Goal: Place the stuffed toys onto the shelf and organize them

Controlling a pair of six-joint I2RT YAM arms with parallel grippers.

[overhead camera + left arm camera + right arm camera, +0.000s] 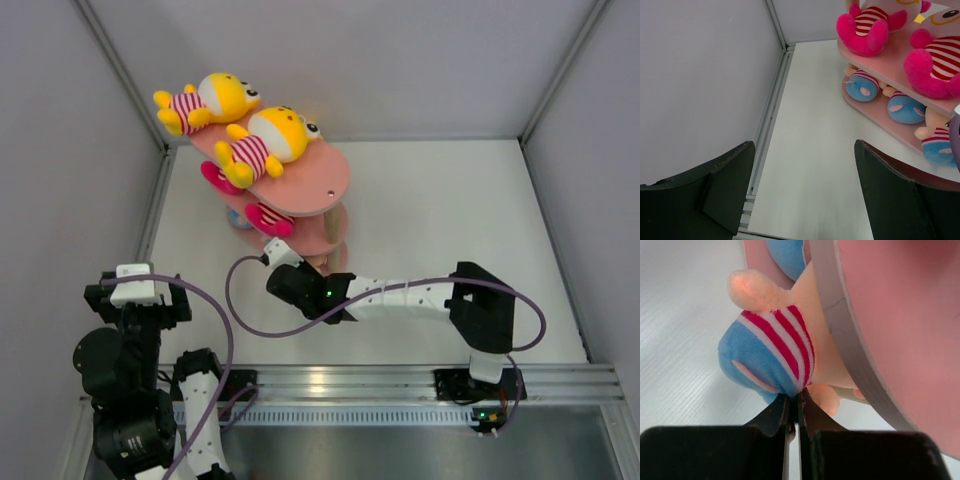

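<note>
The pink shelf [325, 180] stands at the back left of the table. Two yellow stuffed toys [270, 140] [215, 100] lie on its top board. Two pink toys [867, 25] [935, 65] sit on the middle board, and blue-bottomed toys [862, 86] [905, 107] on the lowest one. My right gripper [795, 400] is shut, pinching the fabric of a blue toy with a striped shirt [765, 360] at the lowest board's near end, under the middle board's rim [850, 350]. My left gripper [805, 185] hangs open and empty over the table, left of the shelf.
The left wall [700, 85] and its metal rail [771, 107] run close beside the left gripper. The right arm [400, 295] stretches across the front of the table toward the shelf, with a purple cable [235, 300] looping near it.
</note>
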